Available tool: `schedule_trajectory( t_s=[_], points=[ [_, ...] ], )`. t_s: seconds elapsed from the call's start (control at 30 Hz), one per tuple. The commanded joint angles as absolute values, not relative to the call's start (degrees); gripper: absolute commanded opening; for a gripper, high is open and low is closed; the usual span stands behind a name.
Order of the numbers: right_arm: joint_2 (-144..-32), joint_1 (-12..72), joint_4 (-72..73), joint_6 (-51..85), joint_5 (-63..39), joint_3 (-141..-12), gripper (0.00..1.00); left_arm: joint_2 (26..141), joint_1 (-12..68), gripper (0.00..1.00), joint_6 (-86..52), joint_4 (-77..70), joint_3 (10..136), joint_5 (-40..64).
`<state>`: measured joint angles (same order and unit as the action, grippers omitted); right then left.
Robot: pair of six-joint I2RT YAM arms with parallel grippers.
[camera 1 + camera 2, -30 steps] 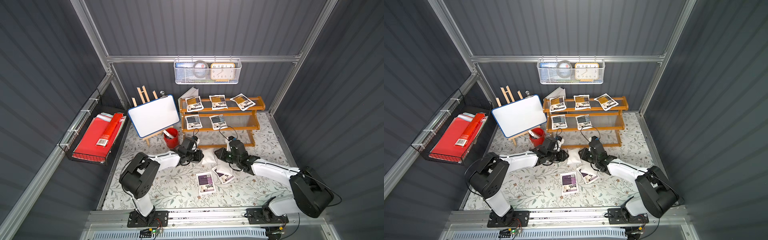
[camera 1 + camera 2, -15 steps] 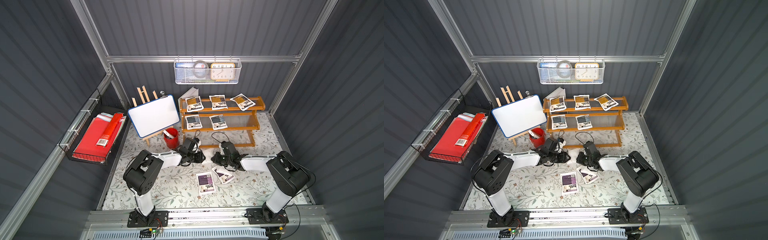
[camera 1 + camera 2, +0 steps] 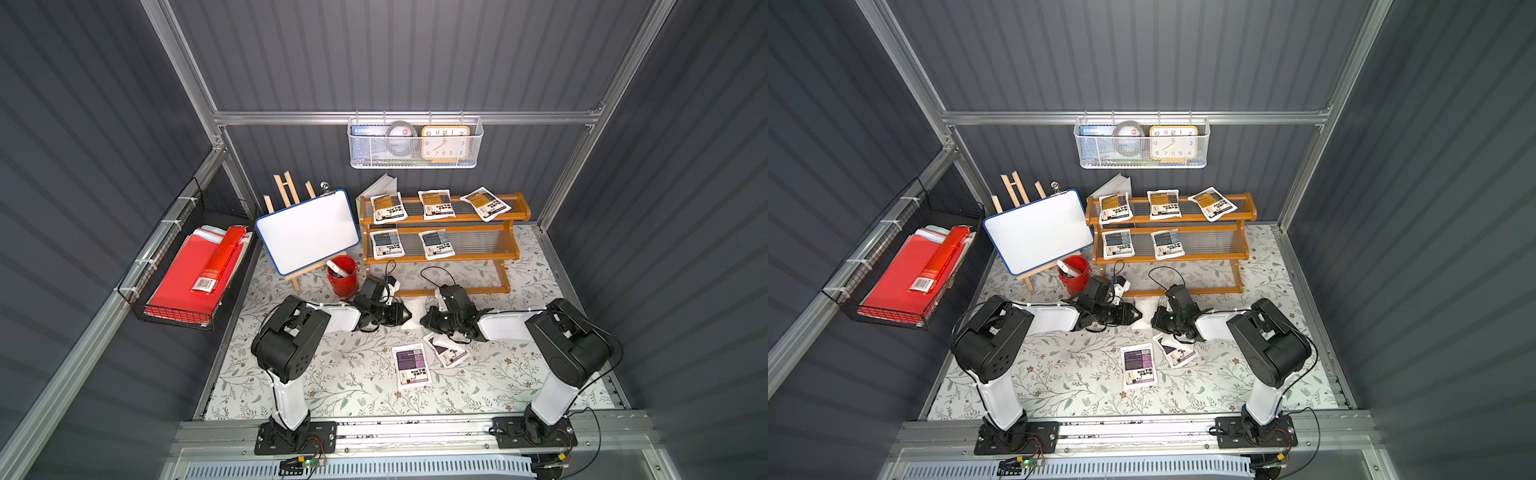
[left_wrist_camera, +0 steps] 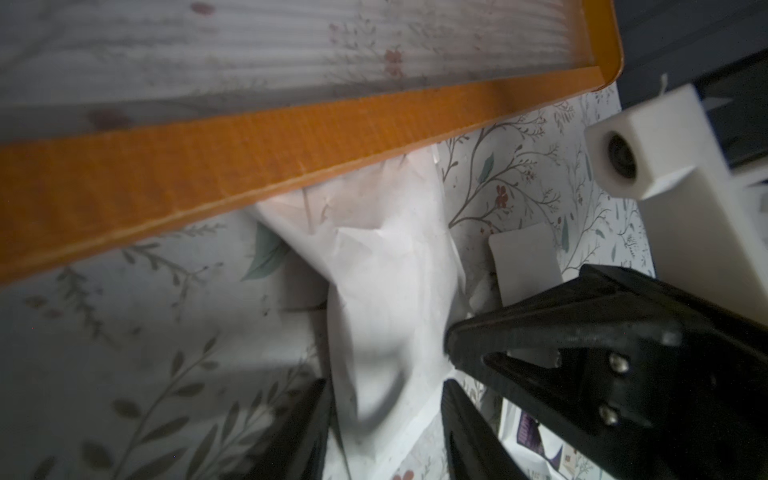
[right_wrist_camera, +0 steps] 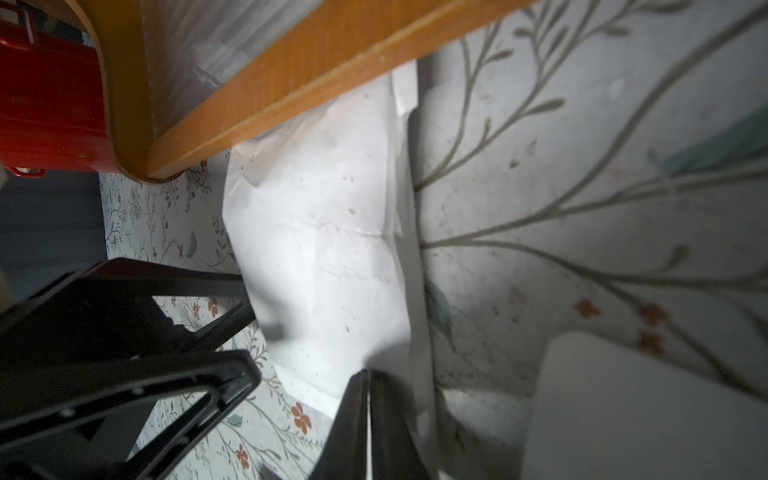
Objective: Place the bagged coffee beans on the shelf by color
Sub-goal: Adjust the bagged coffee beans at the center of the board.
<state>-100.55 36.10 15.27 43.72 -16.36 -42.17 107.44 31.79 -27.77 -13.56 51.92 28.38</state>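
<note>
A coffee-bean bag (image 3: 412, 309) (image 3: 1144, 309), plain white back showing, lies flat on the floor in front of the shelf (image 3: 440, 259) (image 4: 208, 166) (image 5: 311, 70). My left gripper (image 3: 405, 318) (image 4: 382, 415) is open, its jaws either side of this bag (image 4: 386, 291). My right gripper (image 3: 424, 322) (image 5: 368, 386) is shut on the opposite edge of the same bag (image 5: 324, 249). Three amber bags (image 3: 435, 203) lie on the top tier and two blue-grey bags (image 3: 435, 244) on the middle one. Two purple bags (image 3: 411, 365) (image 3: 448, 352) lie on the floor.
A red bucket (image 3: 343, 274) and a whiteboard on an easel (image 3: 307, 235) stand left of the shelf, a white book (image 3: 380, 187) behind it. On the left wall hangs a black wire basket (image 3: 187, 274) with red folders. A white mesh basket (image 3: 411, 143) hangs on the back wall.
My left jaws have opened around the white bag. The right jaws have closed on its edge, and the right arm has lowered its gripper to the bag.
</note>
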Motion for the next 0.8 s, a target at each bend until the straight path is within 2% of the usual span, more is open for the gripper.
schedule_trajectory(
  t_s=[0.0, 0.07, 0.13, 0.23, 0.27, 0.37, 0.53, 0.67, 0.77],
  points=[
    [-102.03, 36.29, 13.07, 42.36, -16.66, -42.36, 0.09, 111.50, 31.82, 0.48, -26.64, -12.07, 51.85, 31.56],
    [-102.04, 36.30, 12.91, 42.08, -16.61, -42.40, 0.10, 112.63, 31.81, 0.46, -26.37, -12.22, 52.46, 32.29],
    [-101.91, 36.28, 12.61, 41.89, -16.57, -42.45, 0.09, 113.49, 31.82, 0.41, -26.38, -11.77, 53.11, 32.52],
    [-100.46, 36.28, 12.39, 41.58, -15.83, -42.16, 0.09, 113.92, 31.82, 0.09, -25.69, -10.36, 53.72, 32.35],
    [-99.70, 36.28, 12.55, 41.28, -15.74, -42.00, 0.09, 113.53, 31.81, 0.02, -25.36, -9.69, 53.84, 31.57],
    [-97.26, 36.30, 12.29, 40.49, -15.32, -41.84, 0.11, 110.31, 31.82, 0.00, -25.08, -7.87, 53.62, 27.87],
    [-92.42, 36.27, 10.84, 39.26, -11.82, -42.67, 0.26, 102.40, 31.82, 0.00, -24.75, -1.94, 54.52, 25.61],
    [-87.98, 36.30, 7.68, 37.39, -7.48, -44.69, 0.36, 99.43, 29.79, 0.00, -24.84, 4.23, 57.28, 31.53],
    [-85.05, 36.17, 6.80, 36.36, -5.29, -45.96, 0.43, 99.35, 26.14, 0.00, -30.26, 5.70, 57.28, 40.83]
  ],
)
